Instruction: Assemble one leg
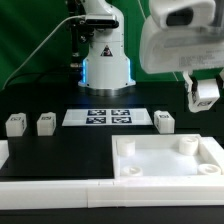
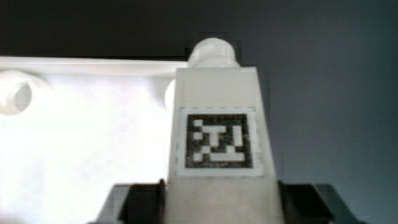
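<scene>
My gripper (image 1: 204,97) hangs at the exterior view's right, above the far right corner of the white tabletop (image 1: 150,168). It is shut on a leg (image 1: 205,91), a white post with a black-and-white tag. In the wrist view the leg (image 2: 221,110) stands out between the dark fingers (image 2: 143,205), its rounded tip pointing away from the gripper (image 2: 221,206), tag facing the camera. The tabletop (image 2: 89,120) with a round corner socket (image 2: 18,95) lies beyond it. Three more legs (image 1: 14,124) (image 1: 45,123) (image 1: 164,121) lie on the black table.
The marker board (image 1: 110,117) lies in the middle in front of the robot's base (image 1: 107,62). A white rail (image 1: 60,187) runs along the table's near edge. The tabletop has raised round sockets (image 1: 184,144) at its corners.
</scene>
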You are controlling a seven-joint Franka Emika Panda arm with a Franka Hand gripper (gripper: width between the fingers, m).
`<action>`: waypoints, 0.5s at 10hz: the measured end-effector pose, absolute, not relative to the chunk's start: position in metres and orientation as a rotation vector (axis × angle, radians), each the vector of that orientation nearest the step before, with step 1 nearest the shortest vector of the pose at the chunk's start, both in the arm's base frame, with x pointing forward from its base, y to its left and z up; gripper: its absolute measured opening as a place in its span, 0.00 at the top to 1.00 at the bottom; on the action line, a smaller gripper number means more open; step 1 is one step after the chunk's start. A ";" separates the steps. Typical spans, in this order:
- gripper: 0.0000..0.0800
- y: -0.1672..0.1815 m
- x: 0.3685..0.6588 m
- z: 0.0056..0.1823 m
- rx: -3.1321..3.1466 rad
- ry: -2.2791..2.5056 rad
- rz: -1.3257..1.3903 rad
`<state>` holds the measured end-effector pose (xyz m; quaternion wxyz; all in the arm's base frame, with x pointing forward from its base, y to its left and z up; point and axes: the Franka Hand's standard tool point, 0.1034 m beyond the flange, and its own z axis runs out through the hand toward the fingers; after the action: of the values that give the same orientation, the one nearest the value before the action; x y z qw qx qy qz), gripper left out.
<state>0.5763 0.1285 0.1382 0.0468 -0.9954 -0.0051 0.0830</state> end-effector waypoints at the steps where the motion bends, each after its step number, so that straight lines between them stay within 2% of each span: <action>1: 0.63 0.132 0.583 0.146 -3.052 -0.033 0.054; 3: 0.63 0.132 0.579 0.142 -3.038 -0.031 -0.164; 4: 0.63 0.136 0.589 0.144 -3.001 -0.030 -0.392; 5: 0.63 0.139 0.586 0.143 -2.956 -0.035 -0.582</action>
<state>0.5862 0.1387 0.1430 0.0642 -0.9791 -0.0115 -0.1927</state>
